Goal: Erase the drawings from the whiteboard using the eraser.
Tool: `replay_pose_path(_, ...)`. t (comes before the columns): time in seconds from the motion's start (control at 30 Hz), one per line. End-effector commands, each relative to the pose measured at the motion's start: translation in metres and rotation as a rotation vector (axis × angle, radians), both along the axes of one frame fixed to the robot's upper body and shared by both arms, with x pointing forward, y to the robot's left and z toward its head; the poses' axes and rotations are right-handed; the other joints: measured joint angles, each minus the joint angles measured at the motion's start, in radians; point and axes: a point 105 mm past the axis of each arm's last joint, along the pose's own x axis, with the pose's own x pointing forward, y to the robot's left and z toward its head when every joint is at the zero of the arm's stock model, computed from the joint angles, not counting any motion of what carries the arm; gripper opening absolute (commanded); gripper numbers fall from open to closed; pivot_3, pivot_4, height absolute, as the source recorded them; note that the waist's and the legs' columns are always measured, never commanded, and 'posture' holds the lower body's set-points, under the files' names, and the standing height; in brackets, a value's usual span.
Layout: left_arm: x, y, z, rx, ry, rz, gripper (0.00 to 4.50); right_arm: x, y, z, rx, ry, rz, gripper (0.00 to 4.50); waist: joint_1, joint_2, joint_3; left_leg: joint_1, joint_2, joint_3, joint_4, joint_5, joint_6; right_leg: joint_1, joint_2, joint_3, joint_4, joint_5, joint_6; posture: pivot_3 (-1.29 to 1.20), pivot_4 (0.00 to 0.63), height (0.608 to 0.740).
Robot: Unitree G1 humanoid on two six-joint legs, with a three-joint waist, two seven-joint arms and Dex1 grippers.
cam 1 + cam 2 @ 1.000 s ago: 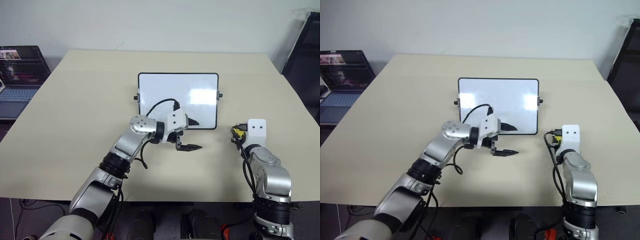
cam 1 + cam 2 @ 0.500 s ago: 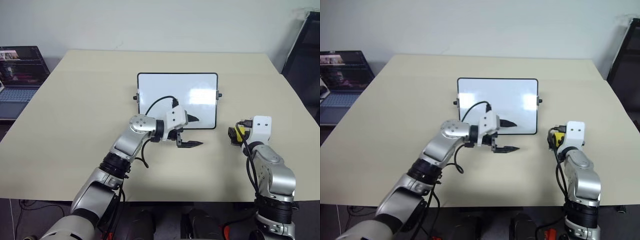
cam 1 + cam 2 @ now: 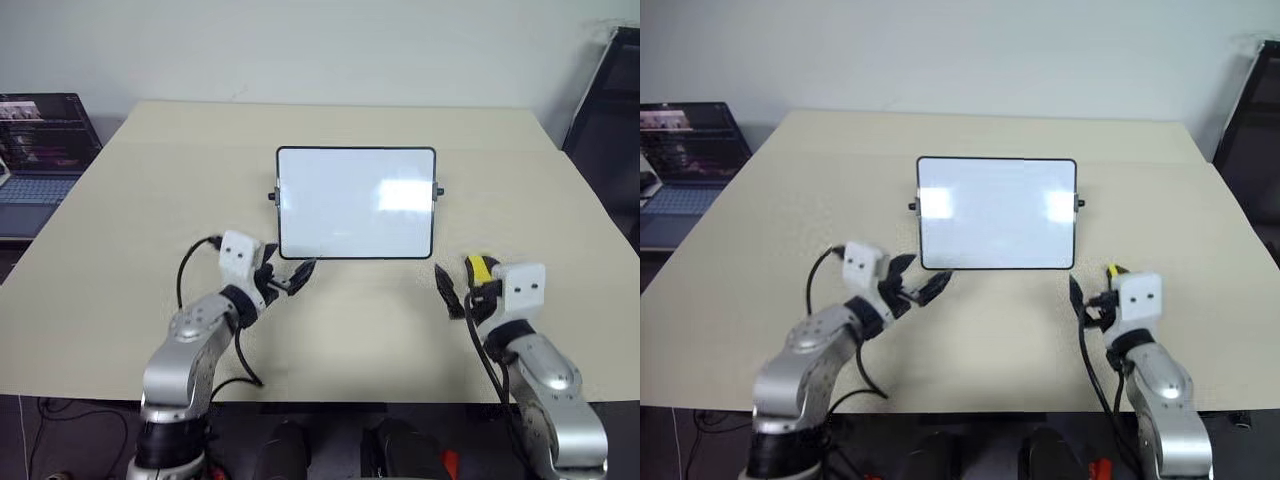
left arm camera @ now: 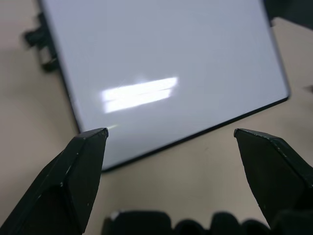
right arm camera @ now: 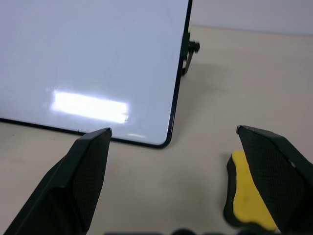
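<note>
**Both arms low at the near edge, board wiped clean**

Pale beige worktop (image 3: 150,200) fills the left eye view, with a plain light wall behind it and an open dark laptop (image 3: 40,140) on a lower surface off its left side. At mid-worktop lies the small rectangular whiteboard with a thin black frame and little black side knobs (image 3: 355,202); its white face carries only a bright glare patch, and none of the drawings can be made out on it. The left gripper (image 3: 290,280) hangs just before the board's near left corner, its jaws released and holding nothing. The right gripper (image 3: 458,285) sits off the board's near right corner, jaws spread wide, and the small yellow eraser with a black part (image 3: 478,270) shows beside its right-hand finger; whether it touches that finger cannot be told here.

From the right eye view the same layout reads: left gripper near the board's lower left corner, right gripper close to the frame's lower right corner.

Looking along the left wrist view, two black fingers (image 4: 73,181) stand far apart with bare worktop and the board's lower edge between them, nothing in the gap.

Along the right wrist view, the fingers (image 5: 78,181) are likewise far apart. The eraser lies on the worktop right against the inner side of one finger, not clamped between the two, and the board's framed corner and one knob sit beyond.
</note>
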Motion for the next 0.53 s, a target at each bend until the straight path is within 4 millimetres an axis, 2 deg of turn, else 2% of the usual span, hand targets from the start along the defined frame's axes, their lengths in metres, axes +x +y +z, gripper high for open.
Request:
replay_pose_path(0.03,-0.001,0.013,0.02,0.009,-0.113,0.159,4.5,-0.006,-0.022,0.008,0.073,-0.102,-0.061,4.49,0.008,0.0,0.0,0.003,0.0,0.0,0.0,0.0,0.0,0.003,0.0,0.0,0.0,0.0,0.0,0.0,0.15,0.74)
replay_pose_path(0.1,-0.005,0.026,0.016,0.027,-0.125,0.234,4.5,-0.007,-0.026,-0.001,0.064,-0.123,-0.093,4.49,0.007,0.0,0.0,0.004,0.0,0.001,0.0,0.0,0.001,0.004,0.0,0.0,-0.002,-0.001,0.002,0.0,0.15,0.74)
replay_pose_path(0.2,-0.003,0.027,0.016,0.059,-0.152,0.323,4.5,-0.003,-0.039,-0.003,0.041,-0.154,-0.123,4.49,0.005,-0.001,-0.001,0.005,0.001,0.002,0.0,0.001,0.001,0.005,0.001,0.001,-0.002,-0.002,0.004,0.0,0.15,0.74)
replay_pose_path(0.3,-0.004,0.037,0.012,0.068,-0.16,0.388,4.5,-0.004,-0.034,-0.002,0.012,-0.177,-0.129,4.49,0.005,0.0,-0.001,0.005,0.001,0.002,0.0,0.001,0.001,0.004,0.001,0.002,-0.002,-0.002,0.003,0.0,0.15,0.74)
replay_pose_path(0.43,-0.01,0.041,0.004,0.086,-0.156,0.434,4.5,-0.01,-0.032,0.0,-0.011,-0.171,-0.111,4.49,0.006,0.0,-0.001,0.004,0.001,0.002,-0.002,0.0,0.0,0.004,0.001,0.001,-0.002,0.0,0.0,0.0,0.15,0.74)
replay_pose_path(0.53,-0.01,0.045,-0.002,0.077,-0.142,0.47,4.5,-0.005,-0.029,0.002,-0.07,-0.151,-0.062,4.49,0.006,0.0,-0.001,0.003,0.0,0.002,-0.002,0.0,0.0,0.003,0.0,0.002,-0.003,0.0,0.0,0.0,0.15,0.74)
